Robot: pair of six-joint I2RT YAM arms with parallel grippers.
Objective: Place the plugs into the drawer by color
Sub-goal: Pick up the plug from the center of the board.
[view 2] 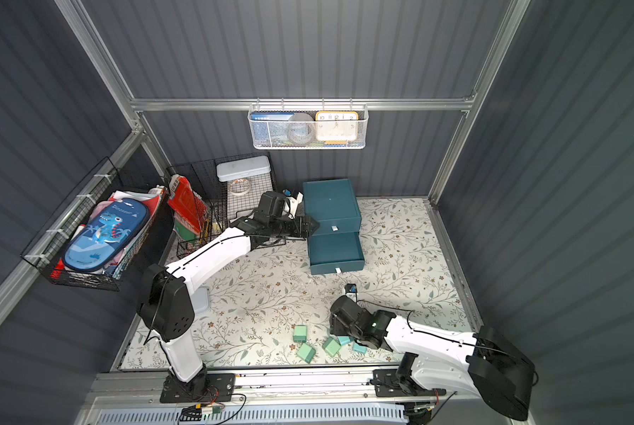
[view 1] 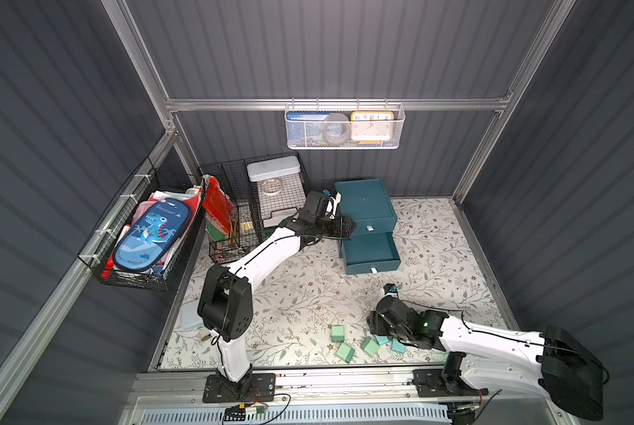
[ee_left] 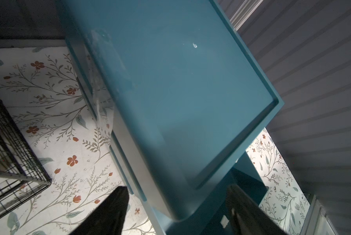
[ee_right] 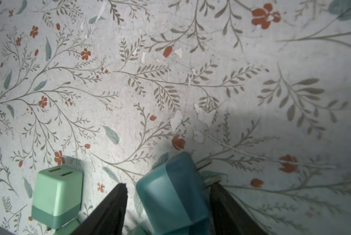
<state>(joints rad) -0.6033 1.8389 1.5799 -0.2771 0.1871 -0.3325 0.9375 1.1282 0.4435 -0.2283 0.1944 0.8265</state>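
Note:
The dark teal drawer (view 1: 363,200) cabinet (view 2: 330,200) stands at the back, its lowest drawer (view 1: 372,250) pulled out with nothing showing inside. My left gripper (ee_left: 177,187) is open, its fingers astride the cabinet's front left corner (view 1: 350,226). Near the front edge lie three mint green plugs (view 1: 338,333) (view 1: 345,352) (view 1: 370,346) and two teal-blue plugs (view 1: 381,340) (view 1: 398,346). My right gripper (ee_right: 168,184) hangs over them, open, with a teal-blue plug (ee_right: 170,193) between its fingers and a gap on one side. A green plug (ee_right: 57,193) sits beside it.
Black wire baskets (view 1: 264,198) stand left of the cabinet. A wire basket holding a dinosaur pencil case (view 1: 150,235) hangs on the left wall, and a white mesh basket (view 1: 345,127) hangs on the back rail. A pale flat box (view 1: 190,316) lies by the left arm's base.

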